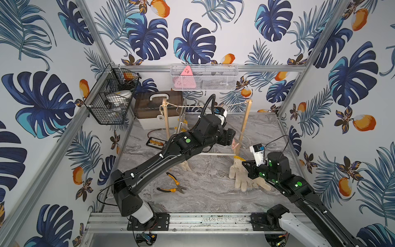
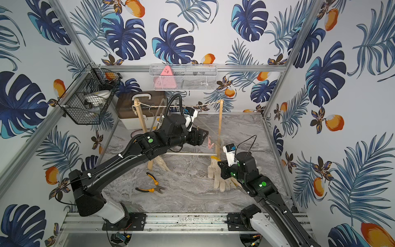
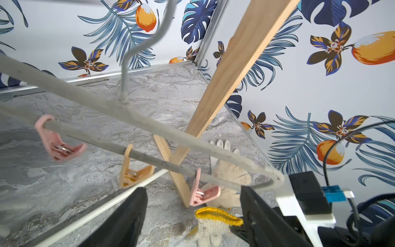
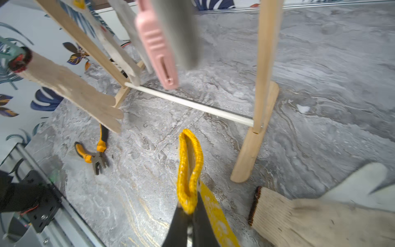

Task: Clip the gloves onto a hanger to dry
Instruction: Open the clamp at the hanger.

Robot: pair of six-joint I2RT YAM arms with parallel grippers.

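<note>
Right wrist view: right fingers (image 4: 181, 226) pinched shut on glove (image 4: 189, 166) at its yellow cuff, cuff raised under pink clip (image 4: 158, 47), near table's (image 4: 320, 64) right edge, likely for clipping. Left fingers (image 3: 128, 213) spread wide, empty, beside the clip, probably to squeeze it.

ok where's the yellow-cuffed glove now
In both top views the yellow-cuffed glove is pinched in the right hand at the table's right side, beside the rack's right post.

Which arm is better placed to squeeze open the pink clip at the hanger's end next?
Left, probably. The left gripper is open right by the pink clip, while the right gripper is shut on the yellow-cuffed glove.
</note>
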